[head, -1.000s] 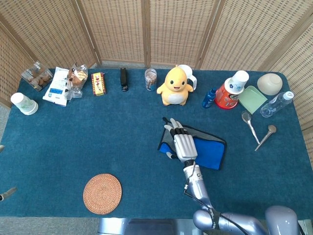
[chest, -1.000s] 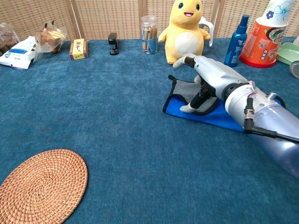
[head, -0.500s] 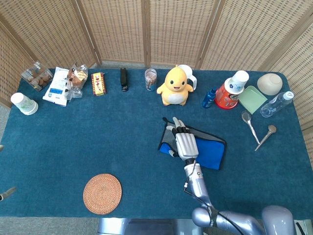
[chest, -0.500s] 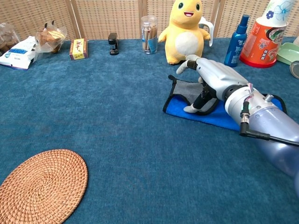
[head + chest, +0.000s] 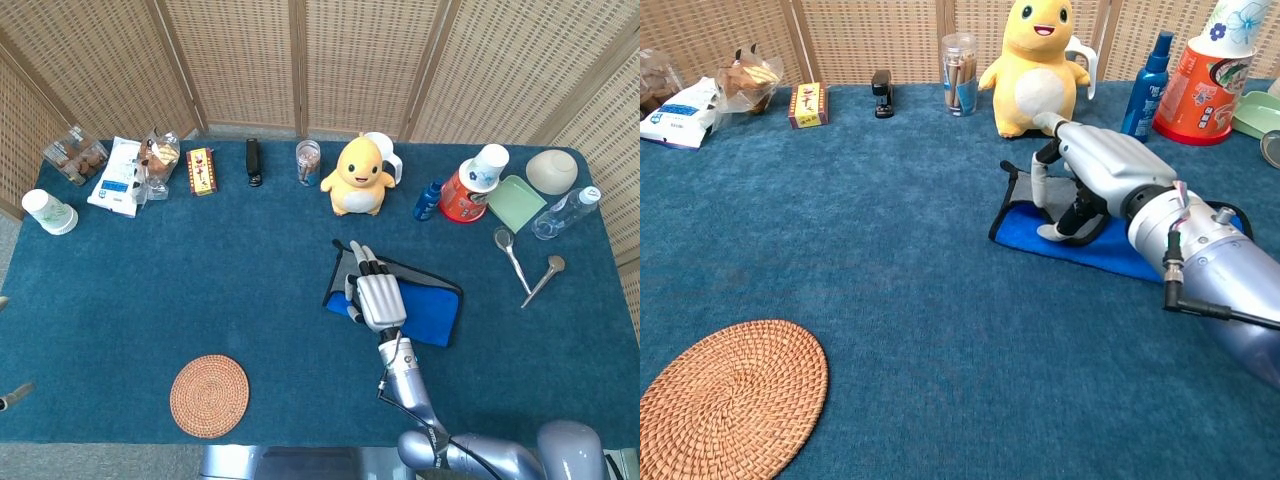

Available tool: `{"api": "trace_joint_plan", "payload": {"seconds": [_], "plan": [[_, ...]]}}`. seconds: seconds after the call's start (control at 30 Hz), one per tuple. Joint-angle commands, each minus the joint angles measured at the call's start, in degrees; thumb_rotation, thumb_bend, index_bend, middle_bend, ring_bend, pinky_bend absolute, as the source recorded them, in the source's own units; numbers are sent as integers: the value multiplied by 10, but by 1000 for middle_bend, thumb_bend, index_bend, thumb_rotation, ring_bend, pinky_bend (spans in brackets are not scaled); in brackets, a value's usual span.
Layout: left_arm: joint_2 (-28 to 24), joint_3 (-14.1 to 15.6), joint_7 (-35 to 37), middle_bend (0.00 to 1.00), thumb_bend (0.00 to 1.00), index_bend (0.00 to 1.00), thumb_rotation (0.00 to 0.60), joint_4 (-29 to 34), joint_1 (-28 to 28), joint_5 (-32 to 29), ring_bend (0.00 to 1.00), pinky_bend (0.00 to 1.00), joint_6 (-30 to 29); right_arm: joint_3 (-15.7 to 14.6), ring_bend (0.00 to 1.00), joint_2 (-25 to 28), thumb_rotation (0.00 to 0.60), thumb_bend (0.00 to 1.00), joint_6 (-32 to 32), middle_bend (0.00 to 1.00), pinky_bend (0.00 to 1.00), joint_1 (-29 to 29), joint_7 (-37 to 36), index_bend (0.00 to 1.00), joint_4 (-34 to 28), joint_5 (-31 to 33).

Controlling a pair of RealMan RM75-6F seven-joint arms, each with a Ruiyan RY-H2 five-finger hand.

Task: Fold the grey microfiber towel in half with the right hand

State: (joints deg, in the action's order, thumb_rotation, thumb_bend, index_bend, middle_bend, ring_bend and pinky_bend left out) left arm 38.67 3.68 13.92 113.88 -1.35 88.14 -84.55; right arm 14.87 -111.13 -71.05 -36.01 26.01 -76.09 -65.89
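right robot hand [image 5: 1095,178] resting palm-down on towel [image 5: 1105,250], fingers [image 5: 1038,180] curled over its raised grey left edge, not yet gripping it. towel lying mid-counter [image 5: 200,290], in front of yellow plush toy [image 5: 357,177]. left robot hand's fingertips in sight at the left edge.

Around the yellow plush duck [image 5: 358,176], the nearest obstacles are the jar [image 5: 308,161] to its left and the spray bottle [image 5: 428,199] and orange cup stack [image 5: 472,184] to its right. Below it, bare table [image 5: 230,270] runs leftward to the woven coaster [image 5: 209,396].
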Motion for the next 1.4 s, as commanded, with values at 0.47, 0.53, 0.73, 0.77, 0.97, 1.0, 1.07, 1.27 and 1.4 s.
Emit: {"api": "trace_joint_plan", "payload": {"seconds": [0.47,0.53,0.73,0.77,0.97,1.0,1.07,1.27,1.4], "plan": [[-2,0,6,0,131,0,600,-2,0,0,0,0,0,-6,0,3,600,238,-3,0,263,1,29,451,3,-13],[-2,0,6,0,131,0,600,-2,0,0,0,0,0,-4,0,3,600,310,-2,0,264,1,38,434,2,-9],[-2,0,5,0,131,0,600,-1,1,2,0,0,1,6,0,4,600,462,5,0,266,-1,50,419,-6,6],[-2,0,5,0,131,0,600,-2,1,1,0,0,1,6,0,3,600,470,5,0,266,-2,51,419,-5,6],[-2,0,7,0,131,0,600,-2,0,2,0,0,0,5,0,1,600,478,6,0,268,-2,56,424,-7,8],[-2,0,7,0,131,0,600,-2,0,2,0,0,0,4,0,0,600,475,6,0,268,-3,57,430,-5,7],[-2,1,7,0,132,0,600,-2,0,3,0,0,0,3,0,-3,600,465,5,0,269,-5,60,451,0,4],[-3,0,10,0,132,0,600,-3,-1,2,0,0,-2,10,0,-12,600,480,8,0,271,-10,63,526,17,8],[-3,1,11,0,131,0,600,-4,0,3,0,0,-1,11,0,-13,600,491,10,0,271,-10,61,530,25,10]]}}
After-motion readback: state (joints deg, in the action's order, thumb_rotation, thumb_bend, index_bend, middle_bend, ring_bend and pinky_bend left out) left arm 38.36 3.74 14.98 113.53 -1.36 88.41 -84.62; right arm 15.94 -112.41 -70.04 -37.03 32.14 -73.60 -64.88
